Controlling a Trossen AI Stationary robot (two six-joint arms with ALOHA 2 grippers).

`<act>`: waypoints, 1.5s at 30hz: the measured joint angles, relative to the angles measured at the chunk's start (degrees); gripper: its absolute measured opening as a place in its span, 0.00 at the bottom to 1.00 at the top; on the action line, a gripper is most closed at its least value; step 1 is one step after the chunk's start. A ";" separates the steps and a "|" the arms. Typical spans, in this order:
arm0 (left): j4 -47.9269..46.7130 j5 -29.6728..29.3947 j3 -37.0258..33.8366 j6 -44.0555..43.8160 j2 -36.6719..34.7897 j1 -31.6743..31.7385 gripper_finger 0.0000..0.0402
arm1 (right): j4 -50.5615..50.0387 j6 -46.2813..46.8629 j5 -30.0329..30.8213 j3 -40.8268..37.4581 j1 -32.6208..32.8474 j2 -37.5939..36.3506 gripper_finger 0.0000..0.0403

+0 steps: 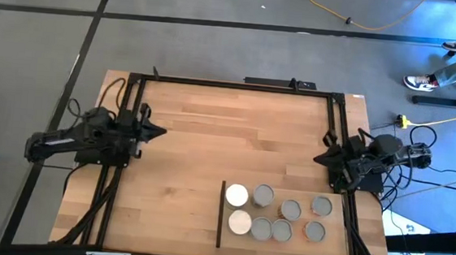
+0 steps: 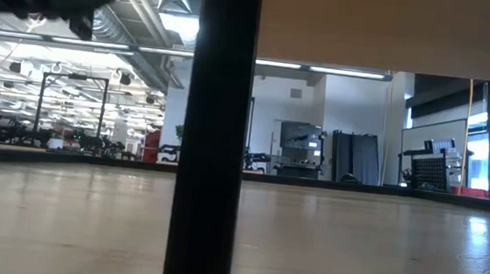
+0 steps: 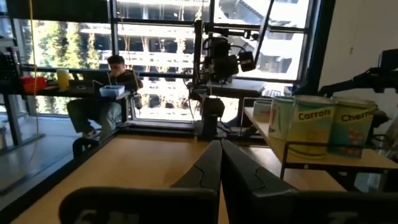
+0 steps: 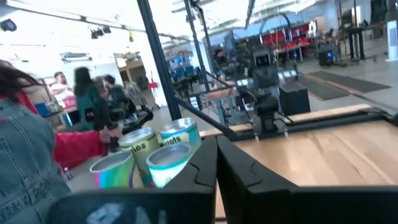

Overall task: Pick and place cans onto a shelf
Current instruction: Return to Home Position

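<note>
Several cans [image 1: 276, 214] stand upright on their bases on the shelf [image 1: 328, 248], a light-wood board with a dark strip along its left edge, at the table's near right. Two cans [image 1: 238, 208] have white tops and the others grey. In the left wrist view the cans [image 3: 314, 124] show labelled sides on the raised shelf [image 3: 323, 159]. My left gripper [image 1: 162, 132] hangs shut over the table's left edge, pointing right. Over the right edge, just beyond the shelf, my right gripper [image 1: 318, 159] is shut and points left. Both pairs of fingers [image 3: 221, 155] [image 4: 216, 152] hold nothing.
Bare wooden tabletop [image 1: 227, 136] lies between the two arms. A black frame [image 1: 231, 84] borders the table. A black post [image 2: 214, 135] stands close in the low view. People [image 4: 87, 99] are in the room beyond the table, one seated at a desk [image 3: 115, 81].
</note>
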 joint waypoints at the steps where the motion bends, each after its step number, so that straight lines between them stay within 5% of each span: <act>1: 1.54 -0.17 -1.52 -0.01 0.02 0.00 0.00 | 1.64 -0.02 -0.04 -0.89 0.00 0.00 0.02; 12: 8.59 -0.30 -10.19 0.49 0.03 0.00 0.00 | 10.54 -0.53 -2.96 -8.29 0.02 -0.02 0.02; 27: 7.39 -1.65 -10.18 6.51 0.00 -0.01 0.00 | 20.81 -1.84 -2.92 -18.73 0.02 -0.04 0.02; 45: 6.93 -1.79 -10.18 6.56 0.02 -0.01 0.00 | 13.78 -1.38 -2.90 -19.04 0.00 0.17 0.02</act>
